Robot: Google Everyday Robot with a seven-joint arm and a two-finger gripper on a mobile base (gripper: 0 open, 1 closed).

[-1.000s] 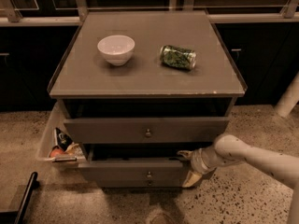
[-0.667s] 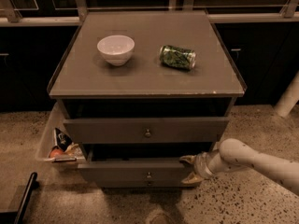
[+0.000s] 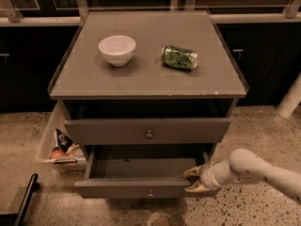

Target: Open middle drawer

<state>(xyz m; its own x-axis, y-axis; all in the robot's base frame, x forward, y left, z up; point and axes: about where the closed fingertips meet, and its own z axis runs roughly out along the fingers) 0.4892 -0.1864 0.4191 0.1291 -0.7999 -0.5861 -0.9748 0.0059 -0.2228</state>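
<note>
Extending low, the gripper (image 3: 194,180) touches the middle drawer (image 3: 127,188).

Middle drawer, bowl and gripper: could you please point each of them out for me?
Middle drawer (image 3: 117,188): camera view, left half of its front panel.
Bowl (image 3: 117,55): camera view, its outer wall, facing the camera.
Gripper (image 3: 190,181): camera view, its tip, at the drawer's right front corner.
</note>
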